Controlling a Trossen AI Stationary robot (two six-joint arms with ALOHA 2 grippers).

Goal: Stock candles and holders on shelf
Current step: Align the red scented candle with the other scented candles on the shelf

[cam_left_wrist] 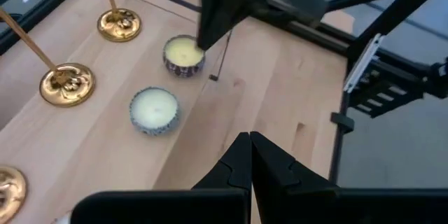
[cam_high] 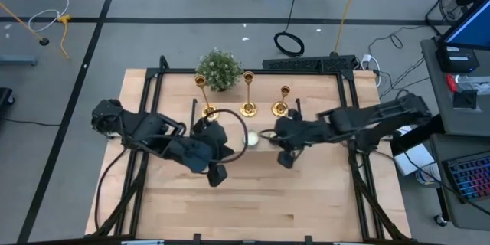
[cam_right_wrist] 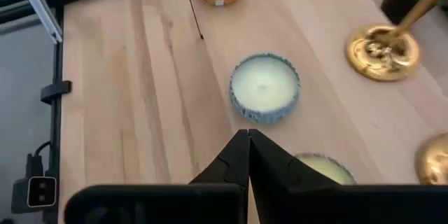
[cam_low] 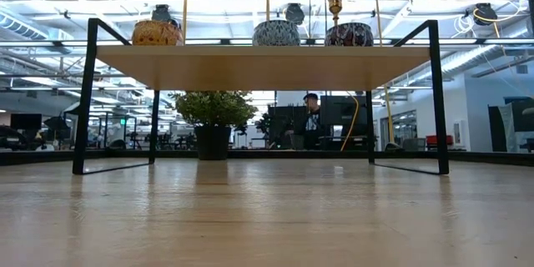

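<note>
Three candles stand in a row on top of the shelf (cam_low: pixel 267 67): an orange one (cam_low: pixel 156 32), a bluish one (cam_low: pixel 276 32) and a dark patterned one (cam_low: pixel 349 33). Behind them, three gold holders (cam_high: pixel 205 96) (cam_high: pixel 248 96) (cam_high: pixel 282 101) rest on their round bases. My left gripper (cam_left_wrist: pixel 250 147) hovers shut above the shelf, on the near side of the bluish candle (cam_left_wrist: pixel 155 108). My right gripper (cam_right_wrist: pixel 248 143) is also shut, above and between the bluish candle (cam_right_wrist: pixel 264 87) and the dark one (cam_right_wrist: pixel 325 168). Neither gripper holds anything.
A small green plant (cam_high: pixel 220 69) in a dark pot stands at the table's far side, behind the holders. The shelf's black legs (cam_low: pixel 87 92) (cam_low: pixel 437 92) reach down to the tabletop. Bare wood (cam_high: pixel 253 207) lies toward the near edge.
</note>
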